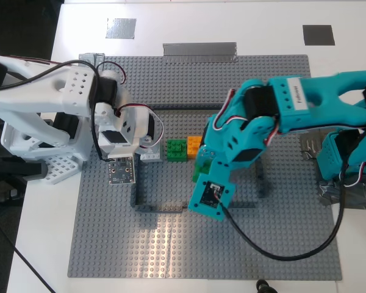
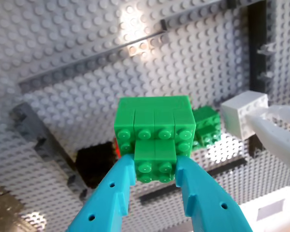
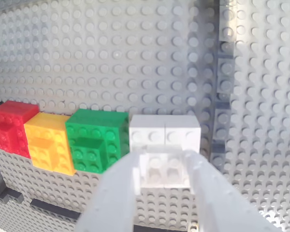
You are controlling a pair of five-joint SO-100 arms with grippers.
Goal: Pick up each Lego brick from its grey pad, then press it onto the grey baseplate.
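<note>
Across the grey baseplate (image 1: 171,244), inside its dark outline, a row of bricks sits near centre. My first pincer (image 2: 154,179), teal, is clamped on a green brick (image 2: 155,164) over the green stack; my second pincer (image 3: 159,179), at nine o'clock of it in the exterior view, grips a white brick (image 3: 164,169) over the white stack.

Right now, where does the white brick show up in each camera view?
Exterior view: the white brick is under the white arm, just left of the neighbouring green brick.
First wrist view: white brick is at a white finger, past that green brick.
Second wrist view: white brick is in my second end effector.
Shared landmark: that green brick.
</note>
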